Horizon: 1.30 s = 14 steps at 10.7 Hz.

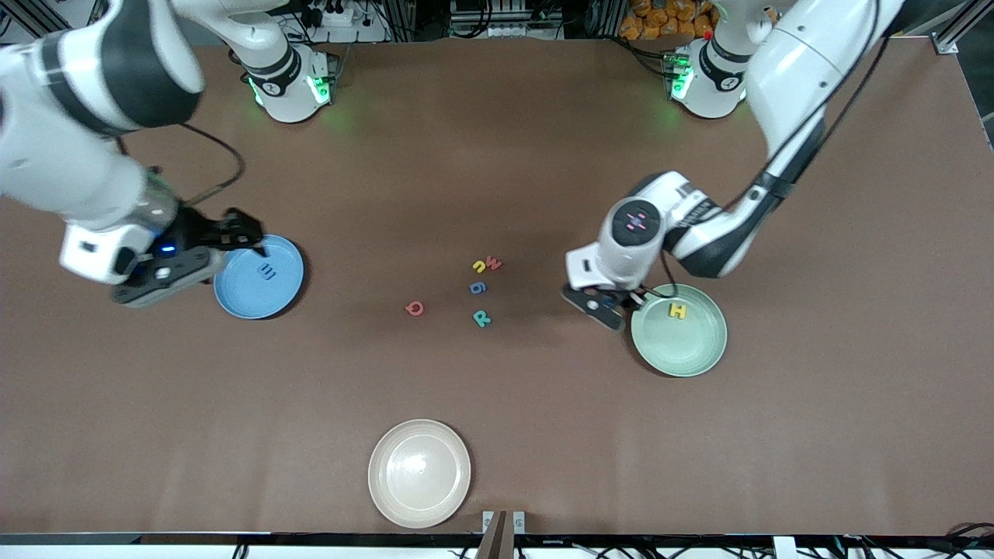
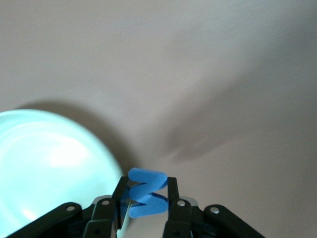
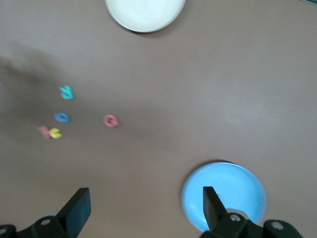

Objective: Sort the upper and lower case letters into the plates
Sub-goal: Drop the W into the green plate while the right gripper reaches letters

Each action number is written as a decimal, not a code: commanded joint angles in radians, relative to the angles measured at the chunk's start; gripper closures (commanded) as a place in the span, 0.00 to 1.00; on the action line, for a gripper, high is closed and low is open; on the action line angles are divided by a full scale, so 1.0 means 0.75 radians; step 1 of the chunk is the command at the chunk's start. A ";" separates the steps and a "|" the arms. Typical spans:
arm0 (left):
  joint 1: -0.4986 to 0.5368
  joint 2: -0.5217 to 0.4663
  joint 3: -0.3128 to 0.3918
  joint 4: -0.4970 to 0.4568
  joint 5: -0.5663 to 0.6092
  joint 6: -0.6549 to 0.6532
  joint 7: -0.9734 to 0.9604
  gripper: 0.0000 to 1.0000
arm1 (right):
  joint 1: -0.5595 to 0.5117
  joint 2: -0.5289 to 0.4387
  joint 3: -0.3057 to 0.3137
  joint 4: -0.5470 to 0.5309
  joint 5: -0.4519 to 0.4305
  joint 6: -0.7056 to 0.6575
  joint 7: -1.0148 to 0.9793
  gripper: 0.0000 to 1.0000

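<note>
My left gripper [image 2: 146,194] is shut on a blue letter [image 2: 148,204], held upright between its fingers. It hangs just over the rim of the pale green plate [image 1: 683,349], at the side toward the table's middle [image 1: 621,301]. A yellow H [image 1: 677,310] lies in that plate. My right gripper [image 1: 245,235] stands open and empty over the edge of the blue plate [image 1: 268,299], where a blue letter [image 1: 267,272] lies. Between the plates lie a red Q [image 1: 415,308], a teal R [image 1: 481,317], a blue letter [image 1: 478,288], a yellow one [image 1: 480,267] and a red one [image 1: 493,263].
A cream-white plate [image 1: 419,473] sits empty near the table's front edge, nearer to the front camera than the loose letters. In the right wrist view it shows as the cream-white plate [image 3: 145,12], with the blue plate [image 3: 223,196] beside one finger.
</note>
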 commanded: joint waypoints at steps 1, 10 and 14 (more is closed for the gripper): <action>0.123 -0.038 -0.030 -0.034 -0.036 -0.070 0.116 1.00 | 0.146 0.095 0.080 0.001 0.001 0.153 0.307 0.00; 0.174 0.052 -0.022 0.074 -0.036 -0.068 0.139 1.00 | 0.510 0.676 0.094 0.045 -0.189 0.665 0.981 0.09; 0.125 0.064 -0.018 0.091 -0.021 -0.068 0.053 0.34 | 0.531 0.793 0.094 0.058 -0.361 0.733 1.067 0.17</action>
